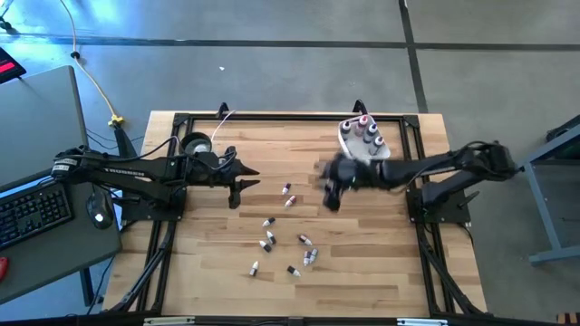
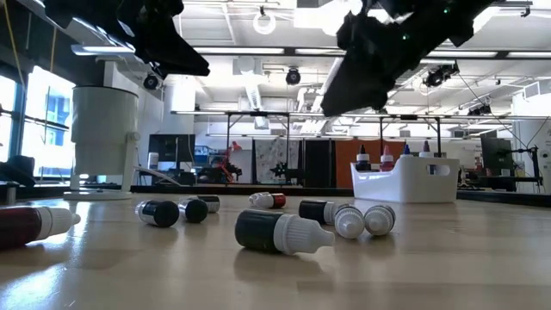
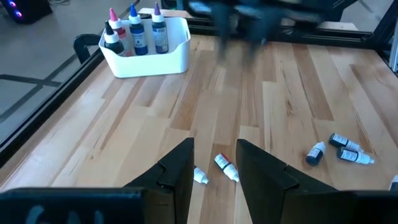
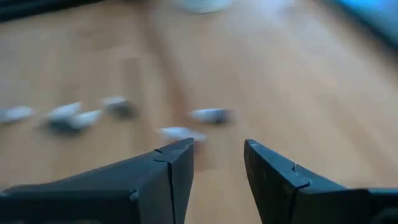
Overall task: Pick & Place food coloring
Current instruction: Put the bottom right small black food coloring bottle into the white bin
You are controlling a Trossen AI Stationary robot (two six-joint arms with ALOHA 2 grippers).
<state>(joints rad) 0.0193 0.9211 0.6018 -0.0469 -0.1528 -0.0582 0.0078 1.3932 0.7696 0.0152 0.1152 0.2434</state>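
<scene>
My right claw (image 1: 328,190) hangs open and empty above the pale wooden bench (image 1: 217,272), beside the white rectangular plastic tub (image 1: 355,145) (four bottles stand inside). Tiny white-tipped food coloring bottles (image 1: 268,239) lie scattered mid-bench. My left claw (image 1: 243,180) waits open

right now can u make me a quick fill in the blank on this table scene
The white tub holds ____ upright bottles.
The loose bottles on the table all lie on their ____.
The right gripper is open and holds ____.

Missing words: four; sides; nothing
</scene>
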